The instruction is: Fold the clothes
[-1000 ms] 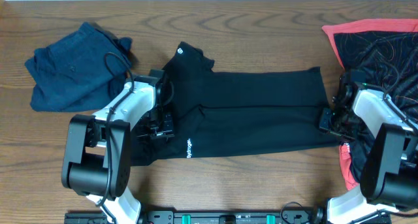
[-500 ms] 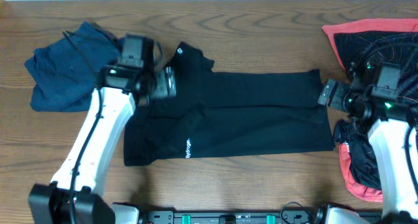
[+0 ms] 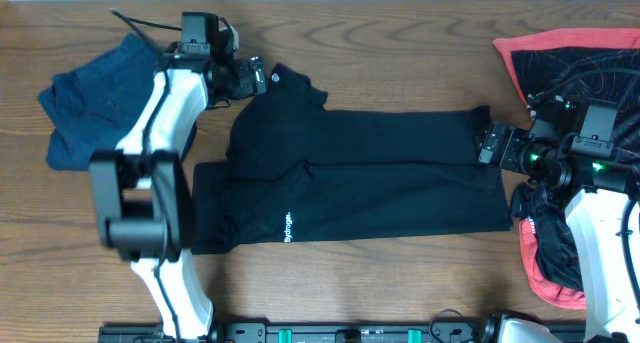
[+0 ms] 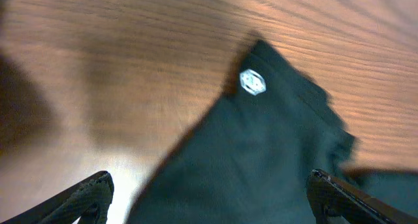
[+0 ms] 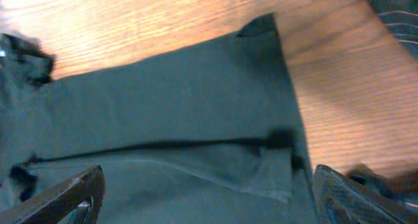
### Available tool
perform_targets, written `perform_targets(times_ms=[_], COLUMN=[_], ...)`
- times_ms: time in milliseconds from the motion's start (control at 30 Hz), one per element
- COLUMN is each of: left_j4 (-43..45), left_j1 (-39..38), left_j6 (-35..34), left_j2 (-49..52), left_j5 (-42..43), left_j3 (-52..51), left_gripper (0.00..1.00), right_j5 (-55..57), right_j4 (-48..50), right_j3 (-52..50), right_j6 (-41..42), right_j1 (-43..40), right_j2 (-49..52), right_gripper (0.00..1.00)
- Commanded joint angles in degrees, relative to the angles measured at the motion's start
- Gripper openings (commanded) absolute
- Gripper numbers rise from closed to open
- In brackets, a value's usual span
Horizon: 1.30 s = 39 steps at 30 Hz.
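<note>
A black garment [image 3: 360, 178] lies flat across the middle of the table, folded lengthwise, with small white lettering near its front left. My left gripper [image 3: 252, 78] hovers open at the garment's far left corner, beside the white logo [image 3: 275, 79]. In the left wrist view the logo [image 4: 252, 82] sits ahead of the open left gripper [image 4: 209, 201], with black cloth below and nothing held. My right gripper [image 3: 486, 143] is open over the garment's right edge. In the right wrist view the right gripper [image 5: 209, 198] is spread wide above the folded hem [image 5: 274, 165], holding nothing.
A crumpled dark blue garment [image 3: 100, 108] lies at the far left, close behind my left arm. A red and black patterned garment [image 3: 560, 63] is heaped at the right, under my right arm. Bare wooden table [image 3: 400, 43] runs along the far side.
Both grippers opened and let go of the black garment. The left one swung from the near left side to the far left corner. The right one moved slightly farther along the right edge.
</note>
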Motion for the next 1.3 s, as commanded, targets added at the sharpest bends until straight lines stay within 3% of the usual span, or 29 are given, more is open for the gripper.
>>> perform_targets(times_ms=[0, 333, 467, 567, 933, 1033, 1100, 1167, 1267], left_j4=[1.4, 3.9, 4.3, 4.9, 8.1, 8.0, 7.8, 7.8, 7.7], left_j1=[0.0, -0.4, -1.0, -1.8, -5.1, -5.1, -4.9, -4.8, -4.8], left_j6=[2.5, 2.4, 2.4, 2.4, 2.4, 2.4, 2.1, 1.0, -0.8], left_j2=[4.8, 13.9, 14.5, 14.5, 14.5, 14.5, 14.5, 14.5, 14.3], left_j5=[3.2, 7.6, 7.6, 7.6, 6.5, 4.3, 3.8, 3.8, 3.9], left_j3=[4.5, 4.8, 4.8, 4.8, 4.8, 4.8, 4.8, 4.8, 4.8], left_gripper=[0.96, 0.94, 0.74, 0.65, 0.63, 0.49, 0.24, 0.1, 0.06], right_j5=[-2.2, -1.3, 0.2, 0.4, 0.4, 0.4, 0.4, 0.4, 0.6], right_j4=[0.2, 0.2, 0.2, 0.3, 1.7, 1.6, 1.5, 1.7, 3.1], right_j3=[0.4, 0.4, 0.4, 0.4, 0.4, 0.4, 0.4, 0.4, 0.4], right_j6=[-0.6, -0.6, -0.7, -0.7, -0.7, -0.7, -1.6, -1.7, -1.7], right_j1=[-0.4, -0.4, -0.4, -0.4, -0.4, -0.4, -0.4, -0.4, -0.4], right_j2=[0.1, 0.1, 0.1, 0.1, 0.2, 0.3, 0.4, 0.7, 1.7], right_gripper=[0.99, 0.99, 0.99, 0.96, 0.95, 0.9, 0.82, 0.72, 0.7])
